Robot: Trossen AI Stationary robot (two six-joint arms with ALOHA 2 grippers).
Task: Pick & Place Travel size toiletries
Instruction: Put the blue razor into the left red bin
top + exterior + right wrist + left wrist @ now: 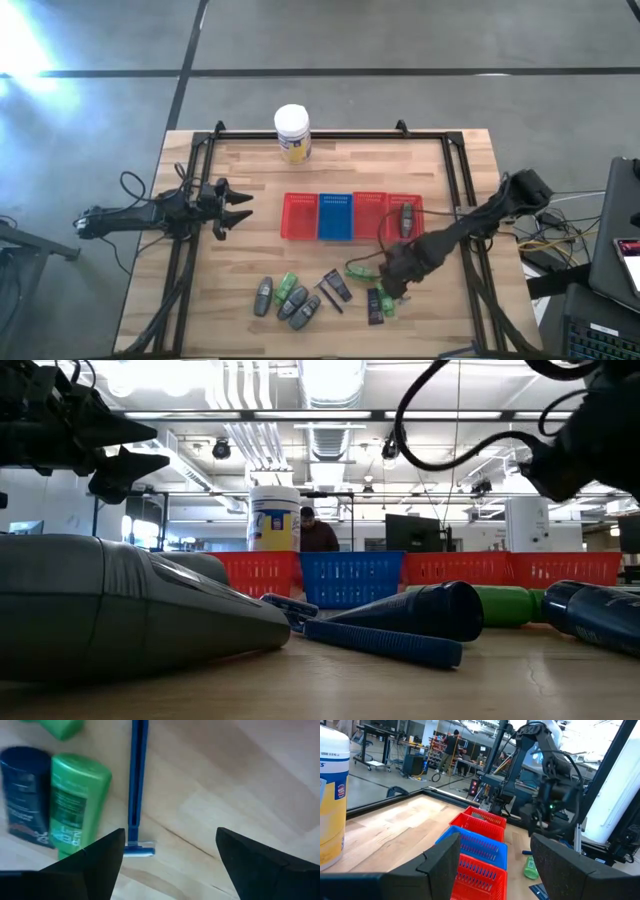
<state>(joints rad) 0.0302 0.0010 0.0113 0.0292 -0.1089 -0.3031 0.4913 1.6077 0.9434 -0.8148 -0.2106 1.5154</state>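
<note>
The row of mesh baskets (352, 216) sat mid-surface and serves as the landmark here. Near its right end, on the side away from the white jar (292, 133), the right gripper (400, 283) hung low over the wooden surface (250, 260) with its fingers spread wide and nothing between them. Its wrist view showed a thin blue stick (137, 785), apparently a razor, lying flat between the open fingers, with a green little bottle (75, 800) and a dark tube (25, 802) touching side by side just beside it. That placement suggested the gripper was lining up to pick the stick.

The remaining toiletries lay in a loose scatter (300, 297) on the same side of the baskets, nearer their left half: grey oval bottles, green bottles and flat dark tubes. One grey bottle (406, 219) already rested in the rightmost red basket.

The left gripper (238, 208) waited well to the left of the baskets, raised, fingers parted and empty.

In the high view the right arm covered part of the items under it, so their exact count was unclear. The low view was blocked only at its lower left by a grey bottle (120, 605) close to the lens, and the basket contents could not be seen from there.
</note>
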